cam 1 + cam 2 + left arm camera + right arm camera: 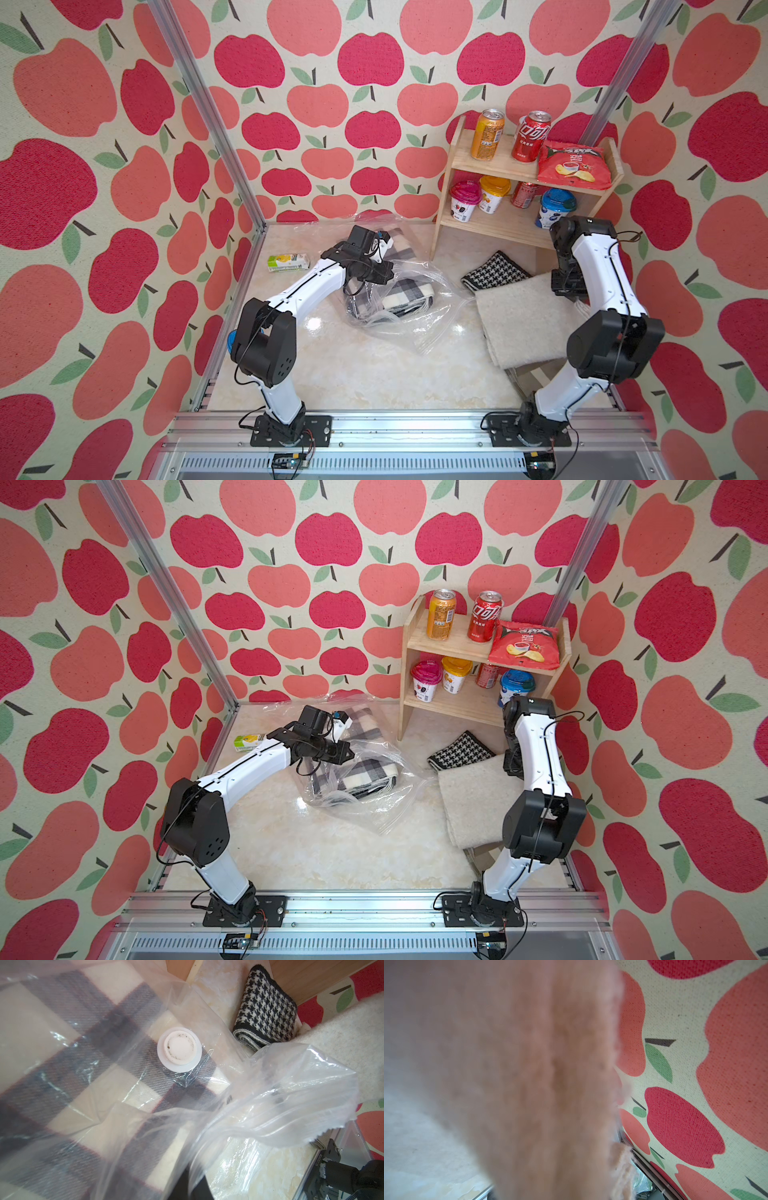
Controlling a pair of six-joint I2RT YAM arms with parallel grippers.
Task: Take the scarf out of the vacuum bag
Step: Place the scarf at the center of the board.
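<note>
Marble-look tabletop (pixel 353 370).

Near right: the beige scarf (pixel 519 320) is outside the vacuum bag (pixel 415 332). Its near end lies on the tabletop and its far end is lifted to the right gripper (pixel 566 286), jaws pressed together on it. Blurred beige fuzz fills most of the right wrist view.

Centre: the vacuum bag lies crumpled just beside the beige scarf. A grey-and-cream plaid scarf (pixel 405 293) sits inside it, beneath the white valve cap (pixel 179 1049). The left gripper (pixel 376 272) hangs above the bag, jaws closed, apparently pinching bag film that rises across the left wrist view.

Farther right: a folded houndstooth scarf (pixel 494 270) touches the beige one.

Far left: juice carton (pixel 287 262).

Far right: wooden shelf (pixel 507 226) with cans, cups and a crisp packet.
</note>
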